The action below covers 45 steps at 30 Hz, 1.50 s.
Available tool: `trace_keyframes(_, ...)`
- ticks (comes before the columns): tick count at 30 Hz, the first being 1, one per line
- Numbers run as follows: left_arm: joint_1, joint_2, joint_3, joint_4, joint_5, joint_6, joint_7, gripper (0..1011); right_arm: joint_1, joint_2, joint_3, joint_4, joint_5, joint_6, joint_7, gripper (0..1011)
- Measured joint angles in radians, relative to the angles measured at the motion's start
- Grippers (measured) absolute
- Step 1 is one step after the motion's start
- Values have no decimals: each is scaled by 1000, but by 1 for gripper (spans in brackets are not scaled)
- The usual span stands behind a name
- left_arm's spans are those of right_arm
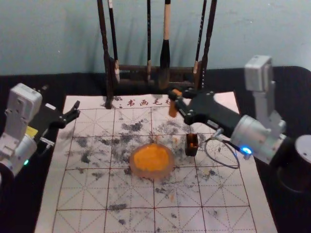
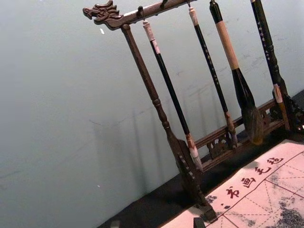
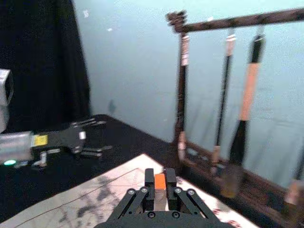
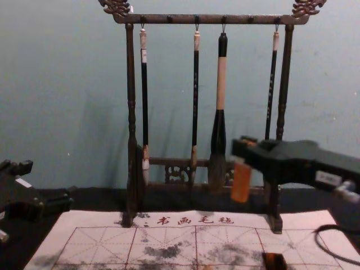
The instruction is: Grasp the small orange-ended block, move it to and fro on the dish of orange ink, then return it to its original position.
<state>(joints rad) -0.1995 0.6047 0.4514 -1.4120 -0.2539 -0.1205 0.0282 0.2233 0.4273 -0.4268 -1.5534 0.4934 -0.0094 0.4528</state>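
My right gripper (image 1: 179,101) is shut on the orange-ended block (image 1: 173,108), holding it upright above the mat, behind the ink dish. From the chest, the gripper (image 4: 243,147) and the block (image 4: 241,181) hang in front of the brush rack's right part. In the right wrist view the block (image 3: 160,182) is pinched between the fingertips of the gripper (image 3: 160,190). The dish of orange ink (image 1: 152,160) lies on the mat. To its right is a small dark box (image 1: 192,144) with orange inside. My left gripper (image 1: 73,114) is parked open at the left.
A dark wooden rack (image 4: 130,112) with several hanging brushes stands at the mat's back edge. The gridded mat (image 1: 82,194) has dark ink stains. A cable (image 1: 224,166) loops beneath the right arm, near the small box.
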Motion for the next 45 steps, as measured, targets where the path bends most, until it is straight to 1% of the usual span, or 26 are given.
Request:
trace_keyframes(1,0,0,0,0,0,0,0,1001,-11,3,7,-12,-1,-2,-11,129)
trace_keyframes(2,0,0,0,0,0,0,0,1001,-35,9,22,-33,-5,-4,-29,129)
trace_keyframes(8,0,0,0,0,0,0,0,1001,-113,21,64,-84,-27,-13,-88,129)
trace_keyframes(13,0,0,0,0,0,0,0,1001,-166,16,90,-95,-49,-18,-125,129)
trace_keyframes(18,0,0,0,0,0,0,0,1001,-190,1,102,-81,-61,-11,-139,129)
trace_keyframes(23,0,0,0,0,0,0,0,1001,-194,-16,108,-62,-66,-5,-136,129)
trace_keyframes(30,0,0,0,0,0,0,0,1001,-185,-41,111,-30,-71,14,-121,129)
trace_keyframes(37,0,0,0,0,0,0,0,1001,-175,-55,110,-8,-78,27,-114,129)
trace_keyframes(45,0,0,0,0,0,0,0,1001,-171,-63,110,1,-83,35,-111,129)
